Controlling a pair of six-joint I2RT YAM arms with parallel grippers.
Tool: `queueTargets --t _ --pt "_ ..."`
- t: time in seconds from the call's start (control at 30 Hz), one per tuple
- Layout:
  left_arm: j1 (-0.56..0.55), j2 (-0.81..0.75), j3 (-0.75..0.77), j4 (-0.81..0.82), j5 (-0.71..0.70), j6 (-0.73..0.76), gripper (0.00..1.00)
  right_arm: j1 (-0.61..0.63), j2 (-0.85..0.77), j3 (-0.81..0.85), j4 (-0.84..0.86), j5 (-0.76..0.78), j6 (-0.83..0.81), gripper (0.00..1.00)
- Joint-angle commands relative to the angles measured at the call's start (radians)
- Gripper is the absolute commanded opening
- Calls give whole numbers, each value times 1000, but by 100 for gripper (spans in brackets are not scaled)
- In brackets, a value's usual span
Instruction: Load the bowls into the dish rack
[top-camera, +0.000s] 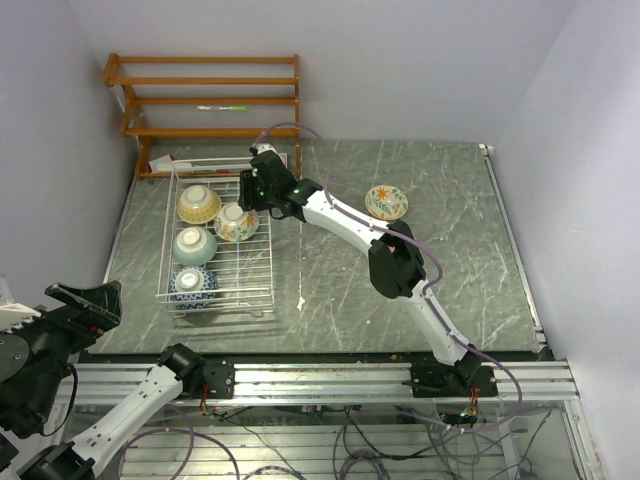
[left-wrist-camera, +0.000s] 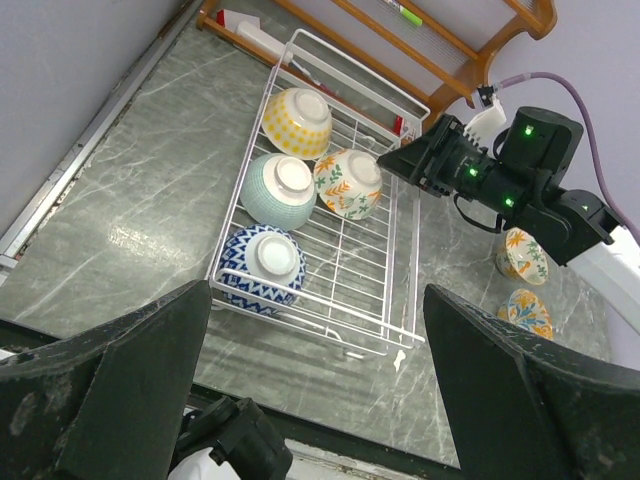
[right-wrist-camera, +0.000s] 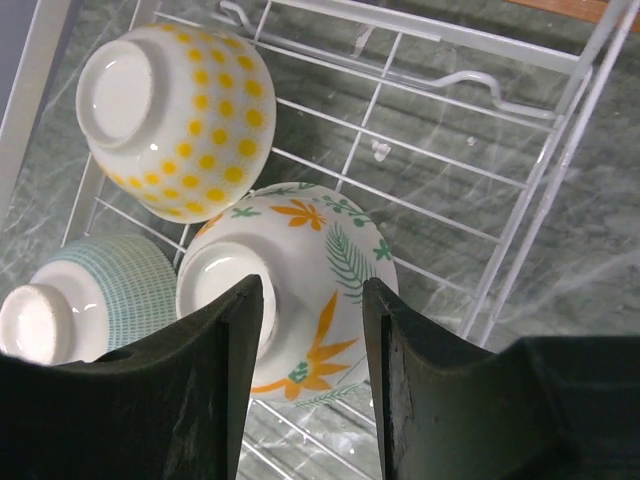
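Grey-green marbled worktop (top-camera: 460, 270), pale walls (top-camera: 400, 60), wooden shelf (top-camera: 210, 100) far left. The dish rack (top-camera: 248, 272), left, holds four upturned bowls (top-camera: 198, 203). Two loose bowls (left-wrist-camera: 522, 255) lie right of it. Right fingers (right-wrist-camera: 200, 400) are spread above the leaf-patterned bowl (right-wrist-camera: 300, 270). Left fingers (left-wrist-camera: 120, 400) are released, near left.

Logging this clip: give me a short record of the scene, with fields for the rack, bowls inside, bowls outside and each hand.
rack: white wire rack, left side of the table
bowls inside: four, bottoms up: yellow-dotted bowl, flowered bowl, mint bowl, blue zigzag bowl
bowls outside: two on the table right of the rack: far loose bowl, near loose bowl
right hand: open, directly above the flowered bowl
left hand: open, empty, at the near left corner
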Motion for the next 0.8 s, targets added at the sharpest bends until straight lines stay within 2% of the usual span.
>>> queueTargets --t 0.0,0.1,0.2,0.5,0.77 --pt "-9 12 13 -2 -6 -17 99 7 -77 -68 -35 77 -36 46" --pt "-9 7 4 4 -5 -16 99 40 -171 -153 -14 87 -50 47" --pt "-9 -8 -14 16 -3 -15 99 64 -197 -161 -36 33 -38 48" --pt "-9 -9 -34 36 3 -6 99 99 -112 -130 38 -239 14 49" --pt "-9 -3 -34 35 -10 -3 99 84 -36 -137 149 -344 60 51"
